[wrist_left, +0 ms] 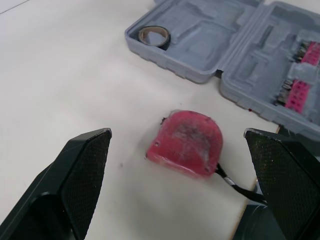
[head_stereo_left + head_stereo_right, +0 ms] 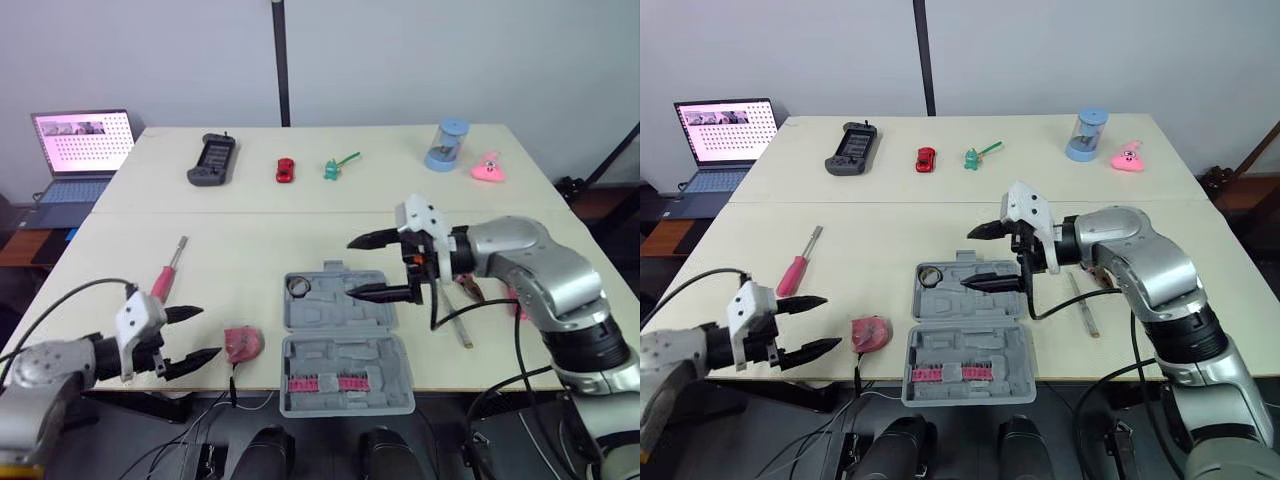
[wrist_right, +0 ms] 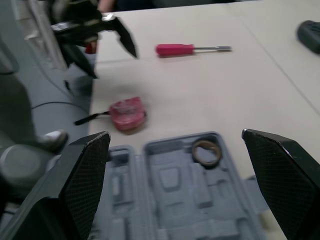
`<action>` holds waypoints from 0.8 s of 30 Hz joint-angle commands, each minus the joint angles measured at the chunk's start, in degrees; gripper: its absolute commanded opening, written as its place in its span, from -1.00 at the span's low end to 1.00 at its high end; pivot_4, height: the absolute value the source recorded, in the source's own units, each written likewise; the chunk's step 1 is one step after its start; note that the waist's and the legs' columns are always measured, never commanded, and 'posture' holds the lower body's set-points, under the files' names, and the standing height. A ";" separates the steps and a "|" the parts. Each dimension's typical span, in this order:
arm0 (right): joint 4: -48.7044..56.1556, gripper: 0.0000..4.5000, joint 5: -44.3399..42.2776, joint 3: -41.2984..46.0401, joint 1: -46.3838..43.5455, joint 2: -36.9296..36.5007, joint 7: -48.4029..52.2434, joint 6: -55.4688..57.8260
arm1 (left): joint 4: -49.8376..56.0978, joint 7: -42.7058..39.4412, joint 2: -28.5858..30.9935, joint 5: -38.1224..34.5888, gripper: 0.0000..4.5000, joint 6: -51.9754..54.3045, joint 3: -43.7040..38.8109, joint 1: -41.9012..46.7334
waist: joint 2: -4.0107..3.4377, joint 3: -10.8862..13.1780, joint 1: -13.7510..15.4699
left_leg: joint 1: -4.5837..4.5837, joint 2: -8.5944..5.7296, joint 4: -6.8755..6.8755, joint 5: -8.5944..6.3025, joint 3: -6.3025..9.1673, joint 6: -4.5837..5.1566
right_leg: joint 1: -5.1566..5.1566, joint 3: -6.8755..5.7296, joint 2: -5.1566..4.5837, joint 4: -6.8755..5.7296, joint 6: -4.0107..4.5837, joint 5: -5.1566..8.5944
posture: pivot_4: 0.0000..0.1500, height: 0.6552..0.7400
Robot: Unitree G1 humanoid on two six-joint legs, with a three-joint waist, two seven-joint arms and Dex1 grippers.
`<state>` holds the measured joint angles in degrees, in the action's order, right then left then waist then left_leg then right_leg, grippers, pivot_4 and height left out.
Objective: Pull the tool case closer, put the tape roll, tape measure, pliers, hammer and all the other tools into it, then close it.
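The grey tool case (image 2: pixel 345 345) lies open at the table's front edge, with the tape roll (image 2: pixel 298 286) in its far-left pocket and a red bit strip in the near half. A red tape measure (image 2: pixel 241 344) lies just left of the case. My left gripper (image 2: pixel 192 338) is open, a short way left of the tape measure, which sits ahead of its fingers (image 1: pixel 186 142). My right gripper (image 2: pixel 380 266) hovers open above the case's far half. A red-handled screwdriver (image 2: pixel 168 272) lies further left. Pliers (image 2: pixel 470 287) and a slim metal tool (image 2: pixel 455 321) lie right of the case, partly hidden by my right arm.
Across the far table sit a black handheld device (image 2: pixel 211 159), a red toy car (image 2: pixel 285 170), a green toy (image 2: pixel 335 167), a blue-lidded jar (image 2: pixel 447 145) and a pink toy (image 2: pixel 488 168). A laptop (image 2: pixel 80 155) stands off the table's left side.
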<state>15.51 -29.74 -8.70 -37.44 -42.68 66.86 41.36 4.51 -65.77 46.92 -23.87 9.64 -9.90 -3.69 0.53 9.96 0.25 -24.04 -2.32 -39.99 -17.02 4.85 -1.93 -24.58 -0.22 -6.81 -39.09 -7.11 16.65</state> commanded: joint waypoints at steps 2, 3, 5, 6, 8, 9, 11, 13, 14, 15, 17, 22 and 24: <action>4.74 1.00 -3.77 2.44 0.83 -1.63 0.36 2.70 | -7.09 -4.95 -0.44 5.17 0.99 -7.28 6.27 5.91 | 0.01 0.01 -0.15 | 0.00 0.00 0.00 0.00 0.00 0.00 | 0.00 0.00 0.00 0.00 -0.01 0.00 | 1.00 -0.53; 5.28 1.00 -4.25 2.61 1.08 -1.88 0.20 3.18 | -9.09 -5.04 -0.99 6.28 0.99 -8.86 7.37 7.28 | 0.01 0.01 -0.24 | 0.00 0.00 0.01 0.00 0.00 0.00 | -0.01 0.00 0.00 -0.01 -0.01 0.00 | 1.00 -0.53; 6.32 1.00 -4.87 3.08 1.69 -2.42 -0.36 3.96 | -12.42 -4.92 -2.24 8.65 0.99 -12.69 9.39 9.27 | 0.01 0.01 -0.70 | 0.00 0.02 0.02 0.00 0.00 0.00 | -0.03 0.00 0.02 -0.02 -0.02 -0.01 | 1.00 -0.53; 6.72 1.00 -4.96 3.37 2.04 -2.76 -0.81 4.37 | -14.00 -4.82 -2.80 9.87 0.99 -14.55 10.34 9.88 | 0.01 0.01 -0.83 | 0.00 0.02 0.02 0.00 0.01 0.00 | -0.03 0.00 0.02 -0.03 -0.02 -0.01 | 1.00 -0.53; 7.09 1.00 -5.03 3.68 2.44 -3.17 -1.41 4.80 | -16.38 -4.92 -3.39 11.39 0.99 -17.05 11.56 10.70 | 0.01 0.01 -1.04 | 0.00 0.01 0.02 0.00 0.01 0.01 | -0.03 0.00 0.02 -0.03 -0.02 -0.01 | 1.00 -0.53; 7.25 1.00 -5.04 3.78 2.63 -3.37 -1.70 4.87 | -18.06 -4.55 -3.61 12.54 0.99 -18.73 12.16 11.22 | 0.01 0.01 -1.10 | 0.00 0.01 0.02 0.00 0.00 0.01 | -0.03 0.00 0.01 -0.03 -0.03 -0.01 | 1.00 -0.53; 7.35 1.00 -4.97 3.90 2.83 -3.64 -2.36 4.99 | -21.59 -4.14 -4.22 14.82 0.99 -22.47 13.44 12.50 | 0.01 0.01 -1.05 | 0.00 0.02 0.02 0.00 -0.01 0.01 | -0.06 0.00 0.02 -0.03 -0.03 -0.01 | 1.00 -0.53; 7.24 1.00 -4.84 3.89 2.82 -3.78 -2.83 4.99 | -24.79 -4.05 -4.67 16.49 0.99 -25.38 14.70 13.86 | 0.02 0.01 -0.97 | 0.00 0.01 0.02 0.00 0.00 0.01 | -0.06 0.00 0.02 -0.05 -0.03 -0.01 | 1.00 -0.53; 7.20 1.00 -4.89 3.86 2.79 -3.86 -2.92 5.03 | -26.14 -4.15 -4.94 16.85 0.99 -26.24 14.97 14.48 | 0.02 0.01 -0.96 | 0.00 0.01 0.02 0.00 0.00 0.01 | -0.05 -0.01 0.02 -0.06 -0.03 -0.01 | 1.00 -0.53; 7.10 1.00 -4.86 3.77 2.75 -3.95 -2.93 4.99 | -27.60 -4.09 -5.12 17.25 0.99 -27.12 15.16 15.19 | 0.01 0.01 -0.97 | 0.00 0.01 0.01 0.00 0.00 0.01 | -0.05 -0.01 0.02 -0.06 -0.03 -0.01 | 1.00 -0.53; 6.75 1.00 -4.51 3.57 2.57 -4.11 -2.96 4.75 | -30.10 -4.09 -5.37 17.74 0.99 -28.48 15.55 16.46 | 0.02 0.01 -0.92 | 0.00 -0.01 0.01 0.00 0.00 0.01 | -0.05 -0.01 0.01 -0.06 -0.04 -0.02 | 1.00 -0.53; 6.02 1.00 -3.50 3.00 2.20 -4.27 -3.19 4.30 | -33.40 -4.84 -6.04 17.76 0.99 -30.38 16.12 18.02 | 0.01 0.01 -0.95 | 0.00 0.00 0.01 0.01 0.00 0.01 | -0.05 -0.02 0.01 -0.07 -0.04 -0.02 | 1.00 -0.53; 5.92 1.00 -3.14 2.90 2.19 -4.22 -3.41 4.26 | -33.73 -5.75 -6.11 16.99 0.76 -30.50 15.82 18.04 | 0.01 0.01 -0.97 | 0.00 -0.01 0.01 0.01 0.00 0.02 | -0.05 -0.02 0.02 -0.08 -0.04 -0.02 | 1.00 -0.53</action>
<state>20.96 -33.11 -6.41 -34.19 -46.14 63.65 46.30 -28.76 -71.06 40.63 -6.55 -20.31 6.01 14.17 0.54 9.97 -0.71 -24.04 -2.33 -39.99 -17.01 4.85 -1.91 -24.63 -0.24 -6.79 -39.17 -7.16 16.63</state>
